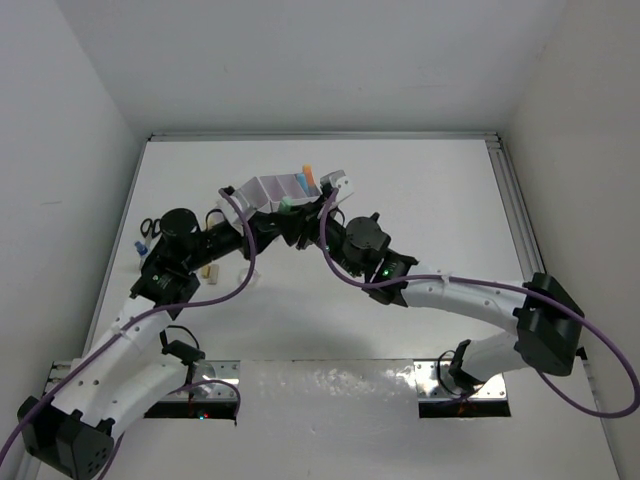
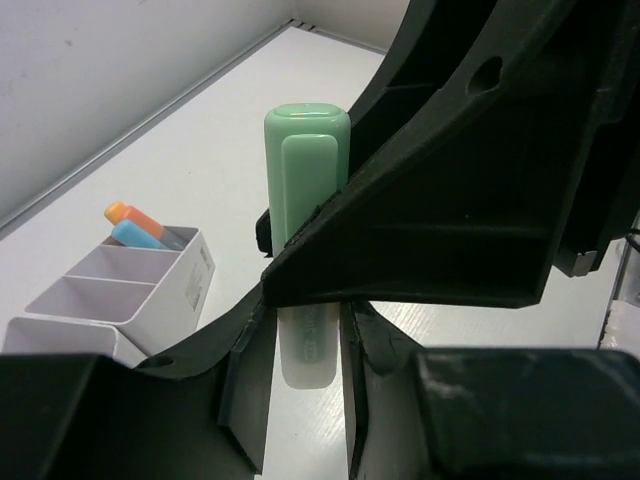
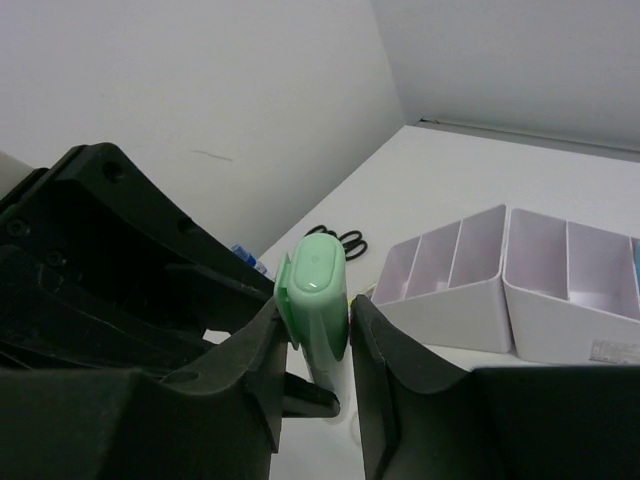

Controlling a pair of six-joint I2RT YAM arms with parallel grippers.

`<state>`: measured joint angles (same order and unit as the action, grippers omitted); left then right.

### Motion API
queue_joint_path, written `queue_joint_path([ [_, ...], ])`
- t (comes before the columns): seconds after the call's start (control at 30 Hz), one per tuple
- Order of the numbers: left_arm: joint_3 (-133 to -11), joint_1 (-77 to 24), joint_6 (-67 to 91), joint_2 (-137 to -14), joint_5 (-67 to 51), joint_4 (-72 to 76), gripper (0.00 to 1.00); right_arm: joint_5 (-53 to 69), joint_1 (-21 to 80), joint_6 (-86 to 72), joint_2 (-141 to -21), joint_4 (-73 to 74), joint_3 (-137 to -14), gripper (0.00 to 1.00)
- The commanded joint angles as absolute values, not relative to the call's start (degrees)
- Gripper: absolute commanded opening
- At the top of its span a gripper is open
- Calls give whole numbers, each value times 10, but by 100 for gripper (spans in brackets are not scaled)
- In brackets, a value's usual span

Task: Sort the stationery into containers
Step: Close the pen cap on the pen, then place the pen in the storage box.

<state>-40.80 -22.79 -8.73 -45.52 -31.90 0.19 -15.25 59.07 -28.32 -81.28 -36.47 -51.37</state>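
A green-capped pastel pen stands upright between both grippers, just in front of the pale lilac-white organiser. My left gripper is shut on its pale lower body. My right gripper is shut on its green cap. In the left wrist view the right gripper's black finger crosses in front of the pen. An orange-capped pen and a blue-capped pen stand in the organiser's end compartment. Other compartments look empty.
Black-handled scissors and a blue-capped bottle lie at the table's left edge, also in the right wrist view. Small pale pieces lie near the left arm. White walls enclose the left, back and right sides.
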Motion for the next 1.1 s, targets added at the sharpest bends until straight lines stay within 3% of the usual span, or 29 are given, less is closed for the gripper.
queue_joint_path([
  [0.0,-452,-240,-64,-425,-359,133,0,-95,608,-270,-821,-250,-512,30],
  [0.1,-439,-244,-62,-413,-359,127,0,-102,605,-260,-806,-257,-514,24],
  [0.13,-440,-245,-62,-412,-359,123,0,-103,605,-258,-802,-261,-513,17],
  [0.17,-440,-245,-62,-410,-358,115,0,-105,604,-255,-797,-263,-515,2],
  [0.37,-438,-245,-50,-409,-332,112,0,-96,585,-249,-782,-255,-533,0],
  [0.5,-433,-245,-59,-410,-334,96,32,-64,564,-250,-785,-243,-556,0],
  [0.7,-437,-245,-78,-409,-302,40,62,-45,492,-261,-799,-238,-596,0],
  [0.83,-437,-244,-75,-396,-243,-29,71,-13,426,-246,-861,-207,-668,0],
  [1.07,-429,-222,20,-387,-37,-121,74,48,317,-161,-1035,-142,-813,0],
])
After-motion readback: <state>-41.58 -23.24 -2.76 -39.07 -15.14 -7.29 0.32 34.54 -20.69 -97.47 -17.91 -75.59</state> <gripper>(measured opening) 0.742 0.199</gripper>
